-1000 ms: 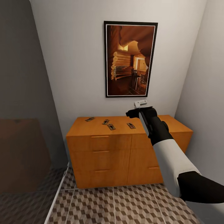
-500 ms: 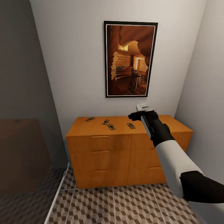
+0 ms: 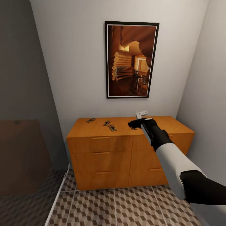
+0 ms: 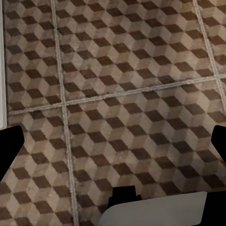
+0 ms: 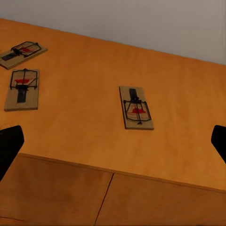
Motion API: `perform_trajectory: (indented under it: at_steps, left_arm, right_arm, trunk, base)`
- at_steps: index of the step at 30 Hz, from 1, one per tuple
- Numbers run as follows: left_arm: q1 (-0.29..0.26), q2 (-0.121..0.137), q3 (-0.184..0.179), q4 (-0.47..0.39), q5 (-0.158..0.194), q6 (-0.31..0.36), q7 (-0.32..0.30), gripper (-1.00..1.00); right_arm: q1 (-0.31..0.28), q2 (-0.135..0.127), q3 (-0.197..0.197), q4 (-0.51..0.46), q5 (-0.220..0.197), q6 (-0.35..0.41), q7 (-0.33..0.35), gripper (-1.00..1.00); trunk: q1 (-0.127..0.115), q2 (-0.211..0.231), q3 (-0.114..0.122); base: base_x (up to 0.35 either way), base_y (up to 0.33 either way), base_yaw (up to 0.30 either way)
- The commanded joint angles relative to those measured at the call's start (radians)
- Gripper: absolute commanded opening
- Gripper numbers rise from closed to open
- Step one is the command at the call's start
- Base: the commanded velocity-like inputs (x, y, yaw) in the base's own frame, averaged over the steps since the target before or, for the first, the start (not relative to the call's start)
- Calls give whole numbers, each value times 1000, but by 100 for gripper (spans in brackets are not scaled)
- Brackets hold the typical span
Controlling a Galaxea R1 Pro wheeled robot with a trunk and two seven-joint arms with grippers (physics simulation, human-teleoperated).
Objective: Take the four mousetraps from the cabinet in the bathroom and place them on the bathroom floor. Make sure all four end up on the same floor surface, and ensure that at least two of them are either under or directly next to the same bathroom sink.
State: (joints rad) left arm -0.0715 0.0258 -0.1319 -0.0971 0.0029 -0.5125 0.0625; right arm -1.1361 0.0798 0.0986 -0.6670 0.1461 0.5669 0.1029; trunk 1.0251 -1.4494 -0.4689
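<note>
The orange-brown cabinet (image 3: 103,150) stands against the far wall. On its top lie three mousetraps (image 3: 90,120) (image 3: 106,123) (image 3: 112,127) in the head view. My right gripper (image 3: 134,123) hovers low over the top's middle right and covers another trap there. In the right wrist view that mousetrap (image 5: 136,107) lies flat between the open fingers (image 5: 9,146), untouched, with two more mousetraps (image 5: 22,88) (image 5: 23,49) off to the side. My left gripper (image 4: 113,148) is open and empty above the cube-patterned bathroom floor (image 4: 117,70).
A framed picture (image 3: 131,59) hangs above the cabinet. The right wall (image 3: 207,94) is close to my right arm. A dark panel (image 3: 22,141) fills the left side, with a white strip (image 3: 58,194) along the floor. Tiled floor (image 3: 125,207) lies before the cabinet.
My right gripper has come down from above the cabinet top towards the rightmost mousetrap, which it now covers in the head view. The traps have not moved.
</note>
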Motion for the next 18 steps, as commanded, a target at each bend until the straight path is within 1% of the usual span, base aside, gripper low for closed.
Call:
perform_trajectory:
  at_steps: [1, 10, 18]
  left_arm:
    - [-1, 0, -8, 1, 0, -3, 7, 100]
    - [0, 0, -8, 1, 0, -3, 7, 100]
    - [-1, 0, -8, 1, 0, -2, 7, 100]
  right_arm:
    - [-1, 0, 0, 4, 11, 0, 8, 100]
    - [-1, 0, 0, 47, 10, -45, 9, 100]
    - [-1, -1, -1, 64, 2, -80, 9, 100]
  trunk:
    - [0, -1, -1]
    - [0, -1, -1]
    - [0, -1, -1]
  base:
    - [0, 0, 0]
    - [0, 0, 0]
    - [0, 0, 0]
